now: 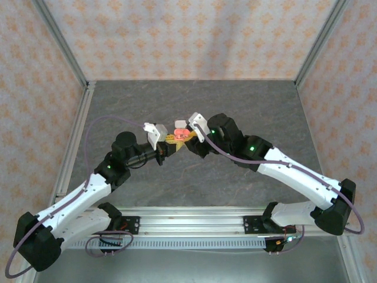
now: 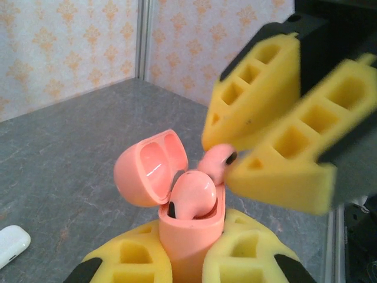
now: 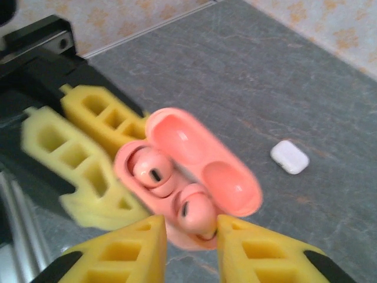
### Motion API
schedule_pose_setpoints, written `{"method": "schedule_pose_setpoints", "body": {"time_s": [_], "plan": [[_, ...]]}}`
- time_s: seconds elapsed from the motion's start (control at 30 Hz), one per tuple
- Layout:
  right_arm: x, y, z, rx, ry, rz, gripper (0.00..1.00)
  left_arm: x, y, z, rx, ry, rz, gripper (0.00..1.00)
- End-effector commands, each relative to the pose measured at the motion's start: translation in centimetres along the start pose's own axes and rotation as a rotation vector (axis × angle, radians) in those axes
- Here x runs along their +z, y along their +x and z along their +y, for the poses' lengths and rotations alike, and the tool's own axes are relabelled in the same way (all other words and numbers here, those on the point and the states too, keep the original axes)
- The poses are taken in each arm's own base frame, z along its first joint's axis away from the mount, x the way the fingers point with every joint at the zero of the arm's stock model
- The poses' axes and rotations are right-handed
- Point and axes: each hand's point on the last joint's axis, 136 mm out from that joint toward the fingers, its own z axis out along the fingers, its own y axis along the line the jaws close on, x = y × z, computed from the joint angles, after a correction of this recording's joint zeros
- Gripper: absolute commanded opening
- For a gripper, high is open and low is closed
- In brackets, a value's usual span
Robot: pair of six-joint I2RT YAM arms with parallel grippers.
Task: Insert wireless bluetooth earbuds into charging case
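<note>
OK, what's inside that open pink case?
Two pink earbuds lie side by side in the pink case. Their rounded heads show; the stems and the sockets underneath are covered.

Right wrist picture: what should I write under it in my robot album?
Left tool grips the open pink case, both pink earbuds tucked inside, right tool straddling one.

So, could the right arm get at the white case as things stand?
Probably yes: the white case lies alone on the table, well below and beyond the right end effector, with the held pink case between.
</note>
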Motion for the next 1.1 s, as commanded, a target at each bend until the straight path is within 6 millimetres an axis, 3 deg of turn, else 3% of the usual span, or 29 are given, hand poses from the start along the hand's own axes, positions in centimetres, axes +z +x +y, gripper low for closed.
{"method": "schedule_pose_setpoints", "body": {"time_s": [0.0,0.27,0.6,0.8,0.97,1.07], "plan": [[-0.3,0.4,2.4,0.009,-0.113,0.041,0.31,-0.5,-4.8,-0.2,0.045,-0.008,-0.136,0.0],[-0.5,0.4,2.7,0.026,-0.133,0.074,0.41,-0.6,-4.6,-0.2,0.05,-0.013,-0.13,0.0],[-3.7,-3.2,1.7,0.096,-0.12,-0.023,0.63,-0.6,-4.4,-0.2,0.062,-0.013,-0.127,0.0],[-5.1,-5.4,0.8,0.222,-0.188,-0.109,0.65,-1.0,-4.3,-0.4,0.073,-0.013,-0.125,0.0],[-5.0,-6.3,-1.4,0.375,-0.195,-0.154,0.64,-1.2,-3.9,-0.6,0.068,-0.001,-0.122,0.0],[-3.6,-5.9,-3.1,0.475,-0.172,-0.12,0.61,-1.2,-3.9,-0.9,0.067,0.014,-0.126,0.0]]}}
